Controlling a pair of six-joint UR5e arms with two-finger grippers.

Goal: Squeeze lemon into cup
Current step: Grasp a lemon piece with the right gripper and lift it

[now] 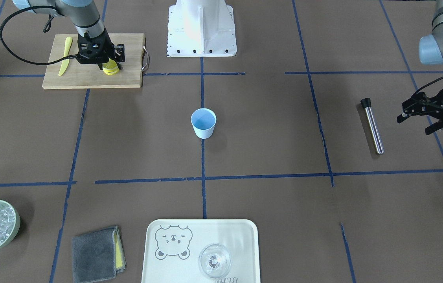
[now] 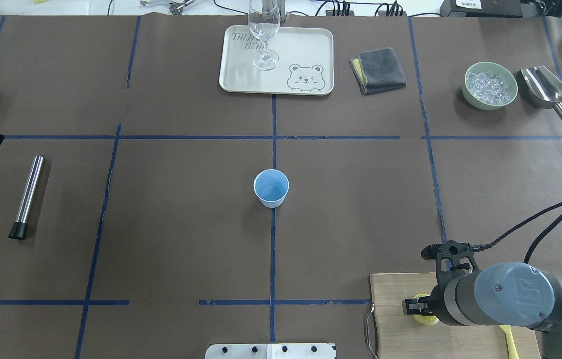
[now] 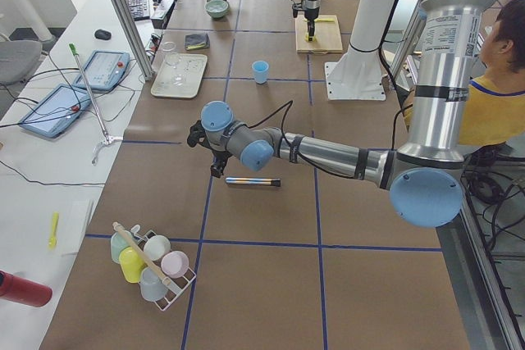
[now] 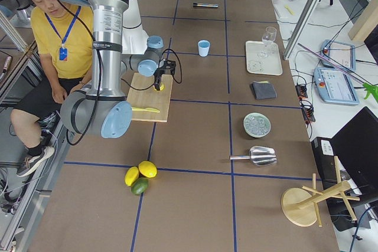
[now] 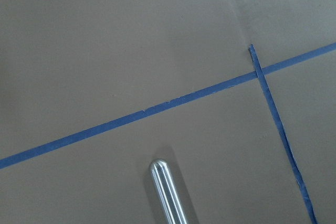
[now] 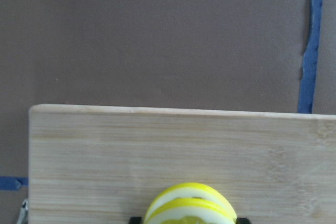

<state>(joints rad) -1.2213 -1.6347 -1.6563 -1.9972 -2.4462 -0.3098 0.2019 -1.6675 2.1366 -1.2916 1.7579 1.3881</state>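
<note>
From the front-facing camera, the cup (image 1: 203,123) stands upright at the centre of the table. Toward 10 o'clock from it lies a wooden cutting board (image 1: 127,80). On the board the right gripper (image 1: 110,65) points down over the lemon (image 1: 111,70), a small stack of slices, with its fingers pressed against the stack's two sides. A yellow knife (image 1: 65,56) lies on the board at the gripper's 9 o'clock. At 3 o'clock from the cup, the left gripper (image 1: 414,125) hangs above the table with its fingers spread and nothing between them, and a metal tube (image 1: 372,127) lies on the table near its 9 o'clock. From overhead, the cup is again central, with the board and lemon at 5 o'clock and a tray (image 2: 241,80) carrying a glass (image 2: 264,35) at 12 o'clock. The left wrist camera shows the tube's rounded end at 6 o'clock on brown paper crossed by blue tape (image 5: 157,107). The right wrist camera shows the lemon at 6 o'clock, resting on the board, with black fingertips (image 6: 135,219) tight at either edge.
</note>
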